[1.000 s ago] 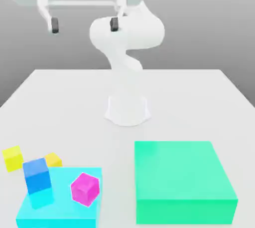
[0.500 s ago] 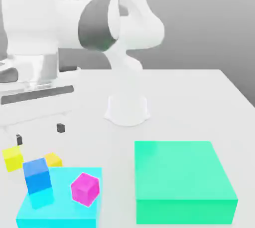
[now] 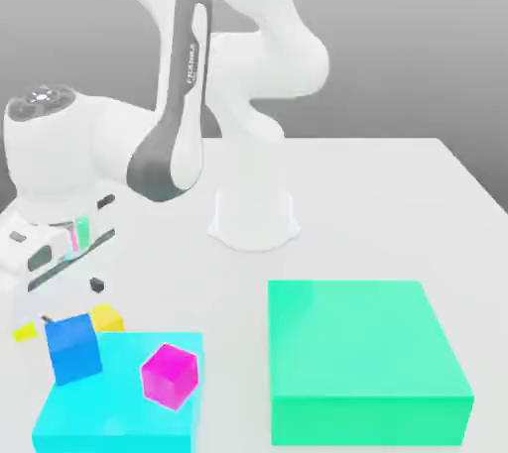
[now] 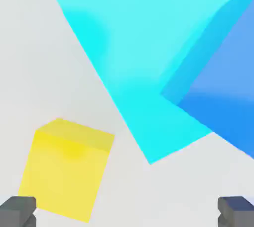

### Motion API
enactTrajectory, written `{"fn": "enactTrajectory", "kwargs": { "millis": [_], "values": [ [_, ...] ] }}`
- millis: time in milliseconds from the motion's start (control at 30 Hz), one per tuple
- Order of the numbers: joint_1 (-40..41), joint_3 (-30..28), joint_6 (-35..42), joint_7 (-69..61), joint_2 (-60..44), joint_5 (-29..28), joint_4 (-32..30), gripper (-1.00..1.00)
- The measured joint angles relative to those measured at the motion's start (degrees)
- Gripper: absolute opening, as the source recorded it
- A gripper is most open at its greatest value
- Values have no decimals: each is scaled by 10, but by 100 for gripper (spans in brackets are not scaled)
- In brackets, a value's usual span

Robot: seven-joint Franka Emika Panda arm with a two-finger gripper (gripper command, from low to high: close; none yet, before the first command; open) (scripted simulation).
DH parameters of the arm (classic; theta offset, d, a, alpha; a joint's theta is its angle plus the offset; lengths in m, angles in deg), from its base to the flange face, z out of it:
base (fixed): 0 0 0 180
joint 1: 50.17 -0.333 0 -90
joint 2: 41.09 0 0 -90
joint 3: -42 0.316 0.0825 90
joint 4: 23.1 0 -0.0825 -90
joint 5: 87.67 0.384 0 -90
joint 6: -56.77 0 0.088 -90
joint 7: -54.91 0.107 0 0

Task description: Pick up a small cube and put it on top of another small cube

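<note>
The small amber cube [image 3: 107,319] rests on the white table just behind the flat cyan block [image 3: 119,406]. In the hand view the amber cube [image 4: 64,171] lies below the hand, nearer one fingertip [image 4: 17,211]. The blue cube [image 3: 73,349] stands on the cyan block's far left corner, and the hand view has the blue cube [image 4: 223,102] toward the other fingertip. My gripper [image 3: 60,300] hovers low over the table just behind both cubes. Its fingers stand wide apart with nothing held, and in the hand view my gripper [image 4: 126,212] is above the bare table.
A magenta cube [image 3: 169,376] sits tilted on the cyan block [image 4: 139,47]. A lemon-yellow cube [image 3: 25,330] peeks out under my hand at the exterior view's left. A big green block [image 3: 362,362] stands at the right, and the arm's base [image 3: 254,218] is at mid table.
The arm has swung down from high up. The hand now sits low over the cubes and covers most of the lemon-yellow cube. No cube has moved.
</note>
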Motion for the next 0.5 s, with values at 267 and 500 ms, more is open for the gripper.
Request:
{"fn": "enactTrajectory", "kwargs": {
  "millis": [267, 500],
  "values": [
    [35, 33, -49, -13, -12, 122, -29, 0],
    [130, 156, -100, -106, -87, 246, -7, 0]
  ]
}}
